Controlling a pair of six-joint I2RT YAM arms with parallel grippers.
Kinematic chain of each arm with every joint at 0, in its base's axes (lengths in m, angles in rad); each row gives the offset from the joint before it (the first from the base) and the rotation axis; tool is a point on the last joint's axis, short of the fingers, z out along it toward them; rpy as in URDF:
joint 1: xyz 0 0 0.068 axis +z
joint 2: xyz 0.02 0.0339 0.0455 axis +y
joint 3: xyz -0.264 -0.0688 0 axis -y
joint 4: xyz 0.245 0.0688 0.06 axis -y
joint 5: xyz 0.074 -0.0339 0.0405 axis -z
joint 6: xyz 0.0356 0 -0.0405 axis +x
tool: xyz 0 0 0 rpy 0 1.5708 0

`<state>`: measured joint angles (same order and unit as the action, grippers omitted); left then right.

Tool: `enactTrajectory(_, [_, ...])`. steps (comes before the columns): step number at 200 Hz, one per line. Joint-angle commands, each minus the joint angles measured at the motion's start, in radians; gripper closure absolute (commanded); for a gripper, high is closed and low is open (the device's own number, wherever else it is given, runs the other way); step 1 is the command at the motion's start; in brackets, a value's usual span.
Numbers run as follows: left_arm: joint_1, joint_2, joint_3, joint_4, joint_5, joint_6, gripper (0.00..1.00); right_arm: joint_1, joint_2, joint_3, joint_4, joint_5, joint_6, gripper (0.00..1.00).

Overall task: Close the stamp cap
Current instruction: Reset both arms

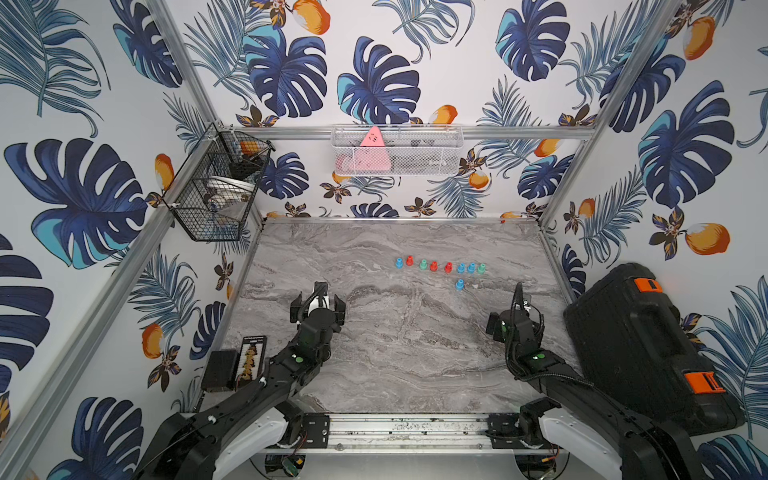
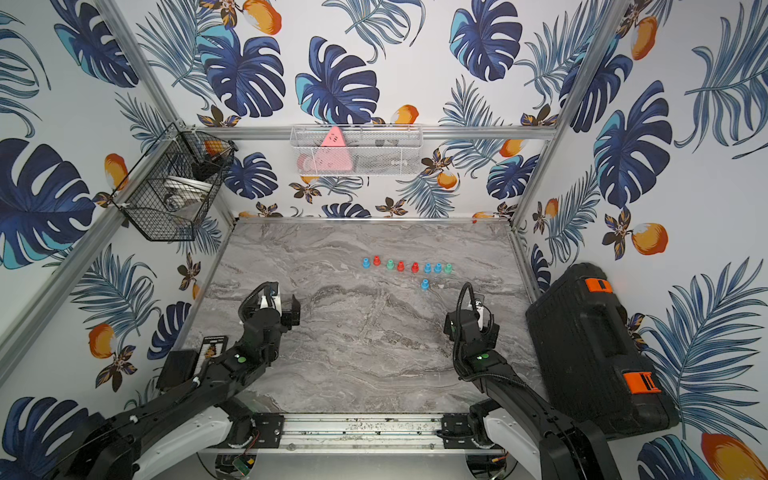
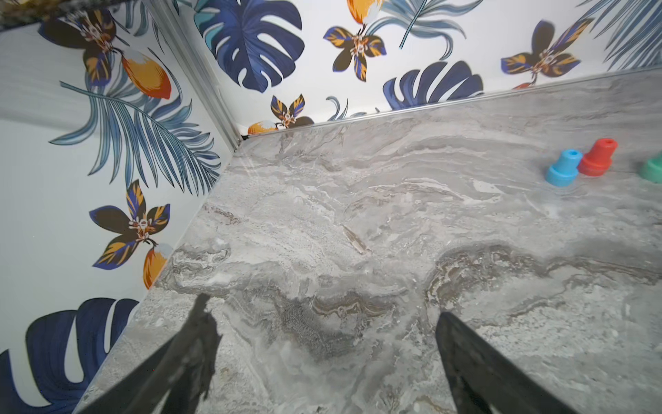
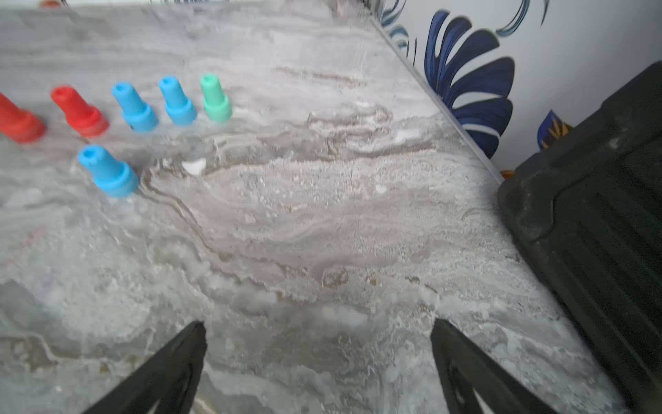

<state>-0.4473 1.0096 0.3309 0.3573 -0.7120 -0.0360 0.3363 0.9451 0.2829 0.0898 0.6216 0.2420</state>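
The left gripper [image 1: 318,301] has its two fingers wide apart and holds nothing. The right gripper [image 1: 515,311] is wide open too, with nothing in it.

In both top views the right gripper hangs over the table [image 1: 395,365] near the black case [image 1: 631,340]. The left gripper hangs well apart from the case, across the table from it. Neither one touches a stamp. The row of stamps [image 1: 440,266] stands on the table, apart from the case. It has eight stamps: blue, red, green, red, red, blue, blue, green. The last green one is closest to the case. A lone blue stamp [image 1: 459,285] stands just beside the row, near the end that is closer to the case.

In the left wrist view the black fingers [image 3: 465,358] are spread wide over bare table. Only the end of the row farthest from the case shows. There is a blue stamp [image 3: 563,168], a red stamp [image 3: 597,157] just beside it, and the edge of a green stamp [image 3: 653,170].

In the right wrist view, which is a bit blurry, the fingers are spread wide with only table between them. The case leans in at the table's edge. The end of the row nearest the case shows, and the lone blue stamp stands a little apart from it. All the stamps stand up on their wide ends. I cannot tell if any cap is off.
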Motion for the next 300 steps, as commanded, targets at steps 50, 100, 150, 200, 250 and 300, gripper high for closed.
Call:
enactTrajectory(50, [0.107, 0.228, -0.006, 0.256, 0.004, -0.001, 0.01, -0.002, 0.062, 0.020, 0.100, 0.085, -0.003, 0.00])
enactTrajectory(100, [0.146, 0.391, 0.029, 0.376, 0.069, 0.007, 0.01, -0.002, 0.027, -0.020, 0.184, 0.117, -0.031, 0.00])
enactTrajectory(150, [0.166, 0.472, 0.044, 0.496, 0.098, 0.061, 0.01, -0.001, 0.139, -0.044, 0.426, 0.147, -0.125, 0.00])
enactTrajectory(200, [0.221, 0.576, 0.041, 0.628, 0.258, 0.118, 0.01, -0.002, 0.445, 0.021, 0.750, 0.176, -0.261, 0.00])
enactTrajectory(250, [0.295, 0.618, 0.008, 0.695, 0.311, 0.039, 0.01, -0.002, 0.559, 0.012, 0.980, 0.149, -0.321, 0.00])
enactTrajectory(300, [0.296, 0.651, 0.001, 0.761, 0.329, 0.060, 0.01, -0.009, 0.649, 0.050, 1.060, 0.155, -0.358, 0.00])
